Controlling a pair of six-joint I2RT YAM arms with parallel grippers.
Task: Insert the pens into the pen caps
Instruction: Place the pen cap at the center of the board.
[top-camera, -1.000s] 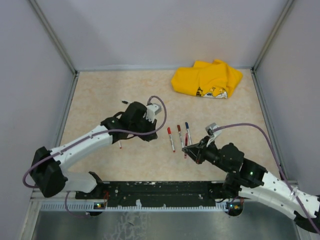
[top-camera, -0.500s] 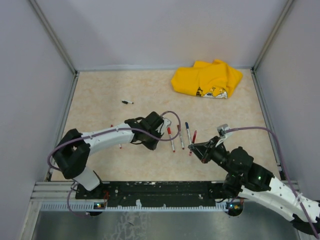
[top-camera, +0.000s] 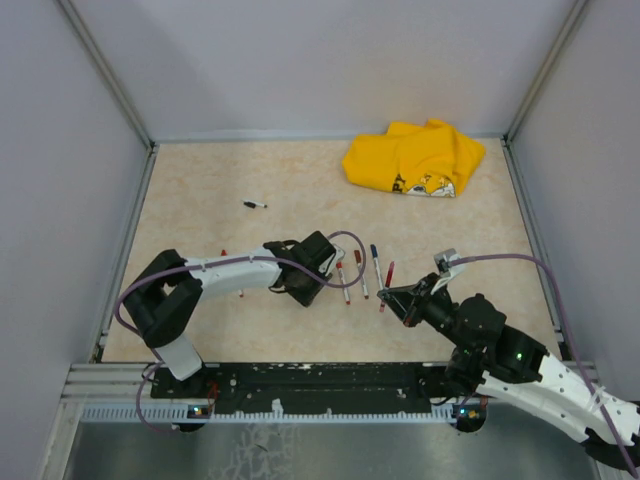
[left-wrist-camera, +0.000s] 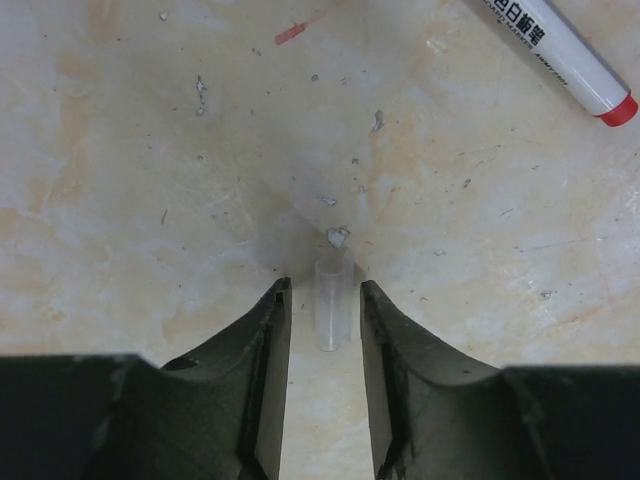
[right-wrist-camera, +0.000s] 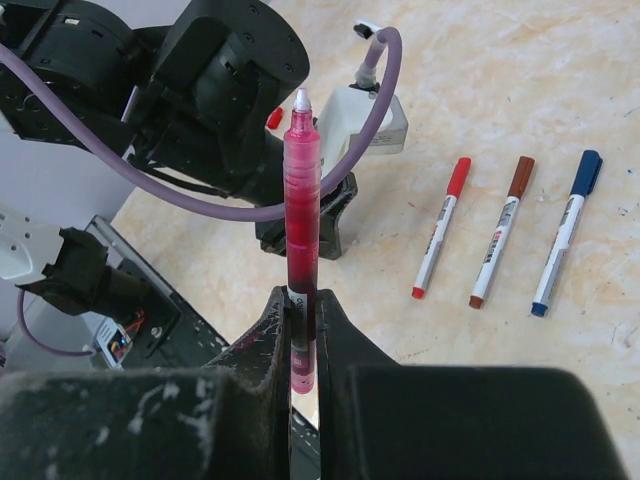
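Nearest, the right gripper (right-wrist-camera: 303, 325) clamps the uncapped red pen (right-wrist-camera: 302, 200) by its tail end; it may pivot on insertion. Beyond, the left gripper (left-wrist-camera: 325, 335) stands part-open astride a clear cap (left-wrist-camera: 333, 300) on the table (left-wrist-camera: 150, 150); off-centre closing could eject it.

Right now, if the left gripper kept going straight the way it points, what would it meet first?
The left gripper would likely meet the small clear tube between its open jaws, then the table.
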